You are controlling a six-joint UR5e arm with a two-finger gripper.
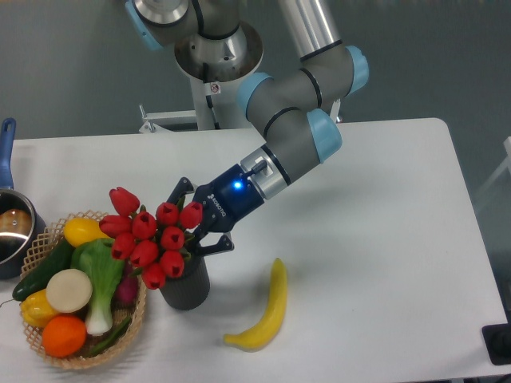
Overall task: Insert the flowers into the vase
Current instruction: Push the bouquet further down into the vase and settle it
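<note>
Seemingly mid-insertion, the gripper (pixel 194 233) jaws clamp the flowers (pixel 149 238) over the vase (pixel 185 286); next, lower straight, then release.

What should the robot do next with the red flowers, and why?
Probably open the end effector a little and let go. The flowers already sit at the mouth of the vase, leaning left toward the basket, and the vase stands upright on the table. How deep the stems are is hidden by the blooms, so it should release gently.
</note>
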